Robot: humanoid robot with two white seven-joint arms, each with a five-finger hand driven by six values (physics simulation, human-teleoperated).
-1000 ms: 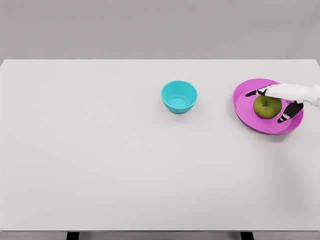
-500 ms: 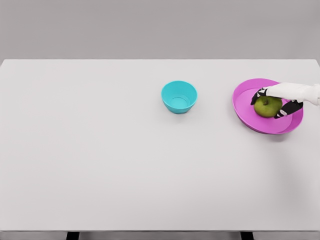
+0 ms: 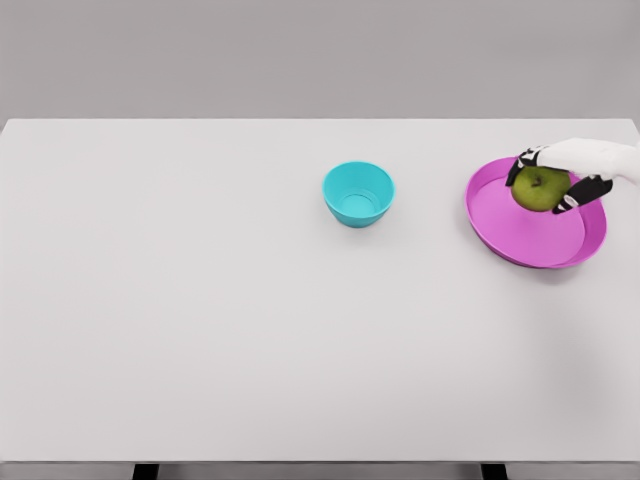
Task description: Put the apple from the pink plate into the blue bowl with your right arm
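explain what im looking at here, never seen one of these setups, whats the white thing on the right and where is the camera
This is a computer simulation of a humanoid robot, not a real photo. The single picture is taken from a camera on the robot's head, looking down at a white table in front of it.

The white thing coming in from the right edge is the robot's right arm, ending in a five-finger right hand with dark fingertips. Its left arm is not in the picture.

Three things sit on the table: a small blue bowl near the middle, which looks empty, a pink plate to the right, and a green apple.

The hand's fingers are curled around the apple, gripping it over the back part of the plate. It seems to be raised off the plate, though one view cannot confirm that. The job is to put it in the bowl.
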